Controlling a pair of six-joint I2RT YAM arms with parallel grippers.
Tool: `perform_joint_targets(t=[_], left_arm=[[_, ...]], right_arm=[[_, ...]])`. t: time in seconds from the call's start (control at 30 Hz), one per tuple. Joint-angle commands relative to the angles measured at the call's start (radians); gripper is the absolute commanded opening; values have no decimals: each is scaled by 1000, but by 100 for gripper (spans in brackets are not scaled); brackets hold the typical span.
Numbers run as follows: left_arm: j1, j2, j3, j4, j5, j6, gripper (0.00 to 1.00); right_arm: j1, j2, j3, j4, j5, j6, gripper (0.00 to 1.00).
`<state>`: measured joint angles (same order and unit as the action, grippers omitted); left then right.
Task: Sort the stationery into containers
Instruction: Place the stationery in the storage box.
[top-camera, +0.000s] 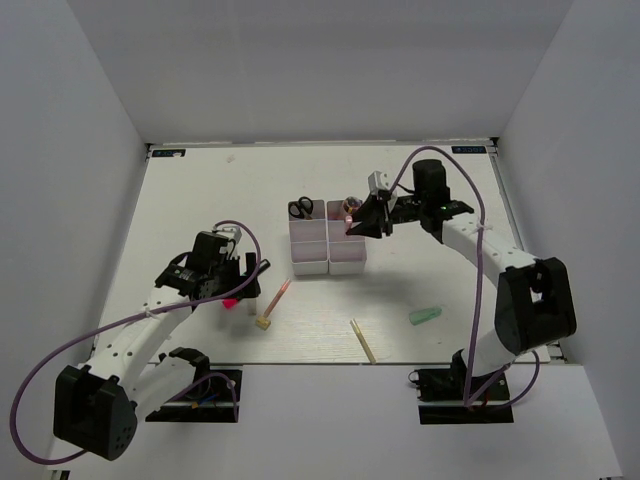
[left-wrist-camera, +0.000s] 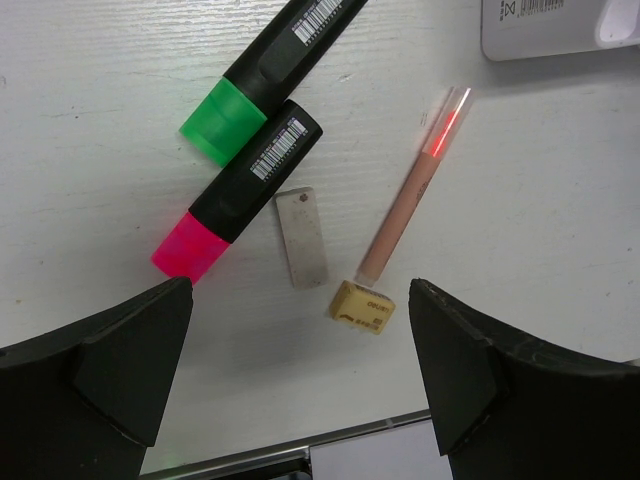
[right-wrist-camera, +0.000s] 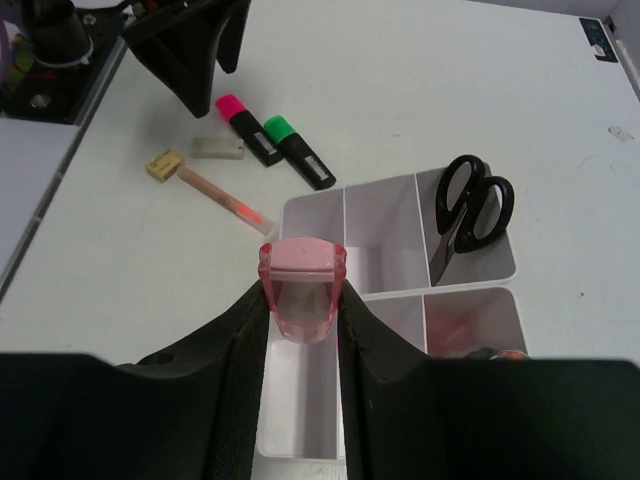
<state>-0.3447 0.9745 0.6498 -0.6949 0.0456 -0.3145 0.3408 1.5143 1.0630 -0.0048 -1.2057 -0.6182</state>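
The white bins (top-camera: 327, 243) stand mid-table, with black-handled scissors (top-camera: 301, 209) in the far left one. My right gripper (top-camera: 362, 220) is shut on a small translucent pink piece (right-wrist-camera: 302, 285) and holds it above the bins (right-wrist-camera: 385, 293). My left gripper (left-wrist-camera: 300, 370) is open and empty above a pink-capped marker (left-wrist-camera: 235, 195), a green-capped marker (left-wrist-camera: 260, 85), a grey flat piece (left-wrist-camera: 302, 238), a tan eraser (left-wrist-camera: 362, 307) and a pink pencil (left-wrist-camera: 415, 190). From above, the left gripper (top-camera: 235, 285) is left of the pencil (top-camera: 279, 295).
A tan pencil (top-camera: 363, 340) and a mint-green marker (top-camera: 425, 316) lie on the table in front of the bins, toward the right arm. One bin beside the scissors (right-wrist-camera: 470, 215) holds pinkish items (right-wrist-camera: 470, 330). White walls surround the table.
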Motion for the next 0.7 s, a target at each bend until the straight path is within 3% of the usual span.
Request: perform_joint_targets(t=[0.0, 0.17, 0.33, 0.67], left_arm=[[-4, -3, 7, 18, 13, 2, 100], [-4, -3, 5, 26, 11, 11, 100], [-4, -2, 2, 28, 11, 12, 100], [-4, 6, 2, 26, 11, 12, 100]], right_arm=[[20, 46, 35, 6, 12, -133, 0], [33, 89, 52, 42, 164, -183, 0], [44, 112, 51, 46, 213, -215, 0], [63, 142, 46, -118, 264, -380, 2]])
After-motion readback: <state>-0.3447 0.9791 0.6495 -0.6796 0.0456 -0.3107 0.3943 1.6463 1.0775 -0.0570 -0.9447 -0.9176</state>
